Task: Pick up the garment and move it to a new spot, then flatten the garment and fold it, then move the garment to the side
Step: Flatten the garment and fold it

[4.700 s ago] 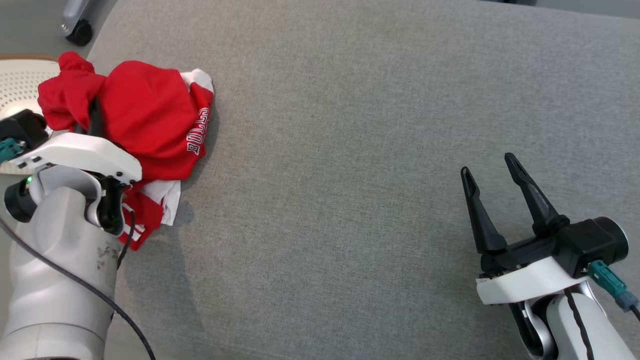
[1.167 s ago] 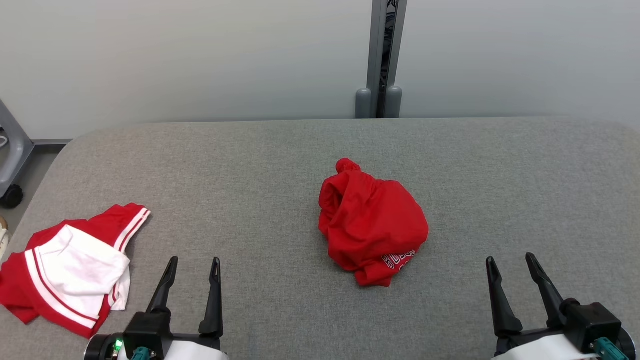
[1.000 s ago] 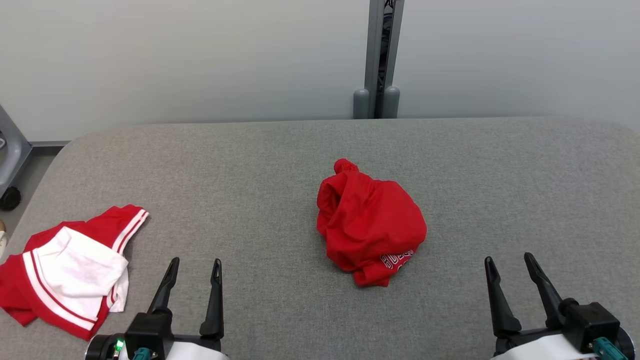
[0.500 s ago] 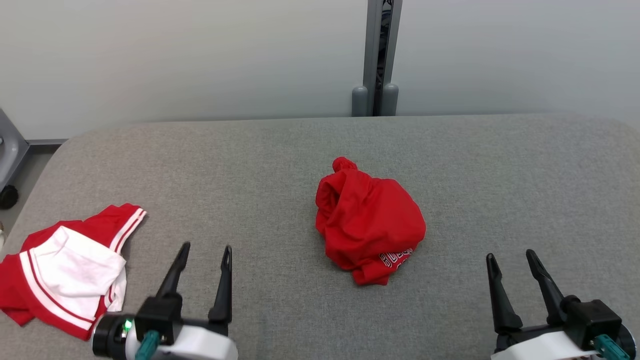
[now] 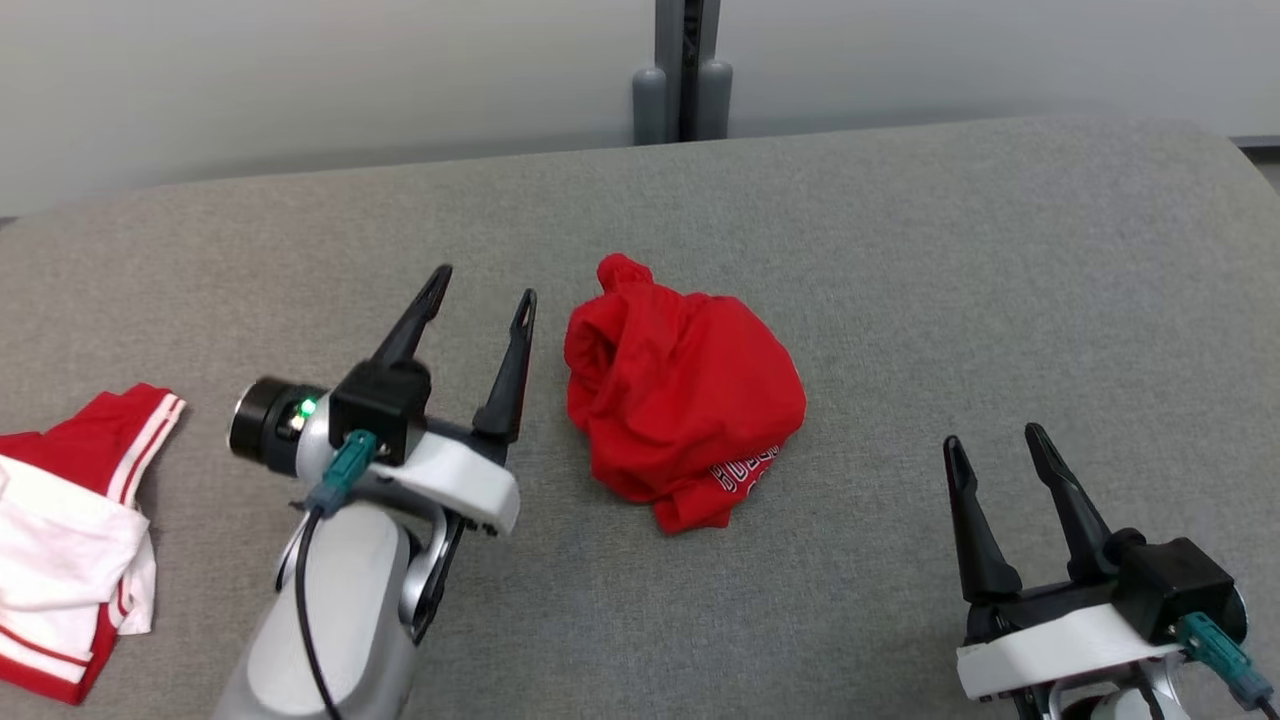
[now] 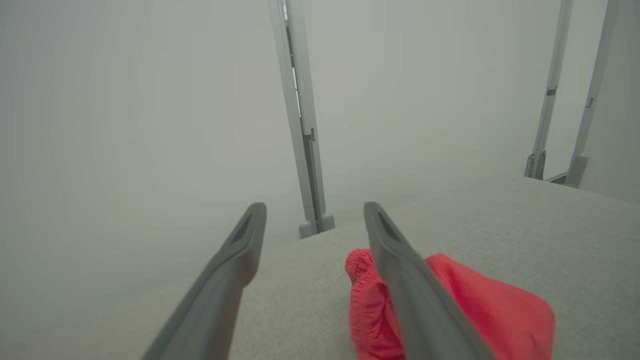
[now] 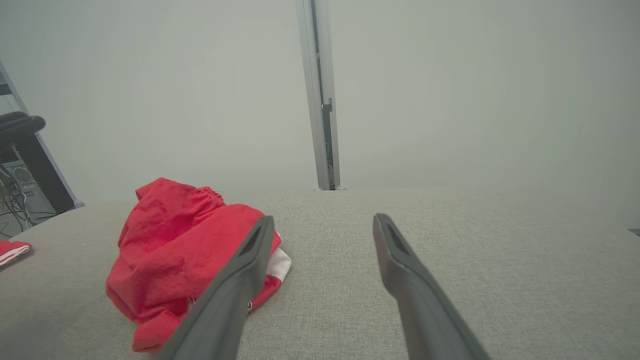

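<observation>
Red cloth, the garment point(image 5: 685, 400), lay bunched in a mound near the middle of the grey fabric bench point(image 5: 950, 250) in the head view, with white lettering at its near edge. Crumpled like that, it was not yet flattened. The left hand point(image 5: 483, 284) hung just beside the mound's left flank, fingers apart and holding nothing, apparently lined up to take a fold there. The right hand point(image 5: 992, 437) sat at the lower right, well apart from the cloth, its fingers also spread and empty. A red-and-white garment point(image 5: 70, 540) lay at the bench's left edge, out of the way.

In the left wrist view, the right-side finger overlapped the mound's gathered bulge, so the cloth lay beside the gap rather than within it. I judged a sideways shift was needed before closing.

In the right wrist view, the garment rested to the left of the spread fingers, partly behind one. Bare bench lay ahead, room, I judged, for spreading it.
</observation>
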Controlling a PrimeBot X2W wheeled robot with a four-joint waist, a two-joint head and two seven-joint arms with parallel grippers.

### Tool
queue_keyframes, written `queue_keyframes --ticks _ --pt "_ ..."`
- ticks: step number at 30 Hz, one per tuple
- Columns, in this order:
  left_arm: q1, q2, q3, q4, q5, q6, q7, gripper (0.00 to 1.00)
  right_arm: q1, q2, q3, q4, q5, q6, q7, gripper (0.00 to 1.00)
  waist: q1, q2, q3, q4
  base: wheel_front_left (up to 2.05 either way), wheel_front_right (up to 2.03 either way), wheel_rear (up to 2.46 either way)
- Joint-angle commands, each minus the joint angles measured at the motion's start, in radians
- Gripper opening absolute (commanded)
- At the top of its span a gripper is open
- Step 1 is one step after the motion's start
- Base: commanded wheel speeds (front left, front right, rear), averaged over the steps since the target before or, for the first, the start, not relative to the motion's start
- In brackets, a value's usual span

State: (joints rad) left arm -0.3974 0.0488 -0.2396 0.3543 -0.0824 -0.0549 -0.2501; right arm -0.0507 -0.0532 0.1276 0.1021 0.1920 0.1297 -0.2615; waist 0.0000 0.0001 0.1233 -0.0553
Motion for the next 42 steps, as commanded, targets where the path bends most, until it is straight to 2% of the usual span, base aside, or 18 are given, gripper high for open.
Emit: queue_keyframes --ticks 1,6,12,19,21,27,32,33,35,39,42 --pt "-0.032 0.003 0.0 0.003 -0.001 -0.006 0.003 1.0 -0.012 -0.004 0.0 -0.004 0.002 0.002 -0.006 1.0 0.0 -0.0001 0.042 -0.031 0.0 0.0 0.0" --pt "-0.184 0.003 -0.072 0.078 -0.024 -0.033 0.037 1.0 -0.044 -0.003 0.001 -0.009 -0.001 0.002 -0.006 1.0 0.0 -0.0001 0.108 -0.056 0.0 0.0 0.0" --pt "-0.342 0.004 -0.212 0.149 -0.111 -0.045 0.076 1.0 -0.089 -0.003 0.018 -0.005 -0.001 0.002 -0.006 1.0 0.0 -0.0001 0.174 -0.081 0.0 0.0 0.0" --pt "-0.484 0.004 -0.376 0.28 -0.222 -0.039 0.204 1.0 -0.122 -0.002 0.027 0.005 0.004 0.002 -0.006 1.0 0.0 -0.0001 0.202 -0.111 0.0 0.0 0.0" --pt "-0.505 0.004 -0.41 0.31 -0.293 -0.044 0.258 1.0 -0.124 -0.002 0.028 0.008 0.005 0.002 -0.006 1.0 0.0 -0.0001 0.201 -0.12 0.0 0.0 0.0" --pt "-0.579 0.004 -0.562 0.424 -0.381 -0.01 0.444 1.0 -0.129 0.0 0.046 0.017 0.013 0.002 -0.006 1.0 0.0 -0.0001 0.195 -0.151 0.0 0.0 0.0" --pt "-0.598 0.005 -0.631 0.484 -0.392 0.004 0.459 1.0 -0.133 0.0 0.044 0.007 0.015 0.002 -0.006 1.0 0.0 -0.0001 0.194 -0.17 0.0 0.0 0.0" --pt "-0.6 0.005 -0.64 0.495 -0.393 0.008 0.45 0.63 -0.133 0.001 0.041 0.003 0.015 0.002 -0.006 1.0 0.0 -0.0001 0.194 -0.173 0.0 0.0 0.0" --pt "-0.606 0.004 -0.655 0.511 -0.391 0.014 0.418 0.0 -0.129 0.001 0.037 0.0 0.016 0.002 -0.006 1.0 0.0 -0.0001 0.192 -0.175 0.0 0.0 0.0" --pt "-0.601 0.004 -0.67 0.536 -0.413 0.031 0.356 0.0 -0.116 0.001 0.028 0.005 0.012 0.002 -0.006 1.0 0.0 -0.0001 0.178 -0.174 0.0 0.0 0.0" --pt "-0.588 0.004 -0.689 0.552 -0.436 0.022 0.35 0.0 -0.109 0.001 0.025 0.006 0.016 0.002 -0.006 1.0 0.0 -0.0001 0.16 -0.171 0.0 0.0 0.0"
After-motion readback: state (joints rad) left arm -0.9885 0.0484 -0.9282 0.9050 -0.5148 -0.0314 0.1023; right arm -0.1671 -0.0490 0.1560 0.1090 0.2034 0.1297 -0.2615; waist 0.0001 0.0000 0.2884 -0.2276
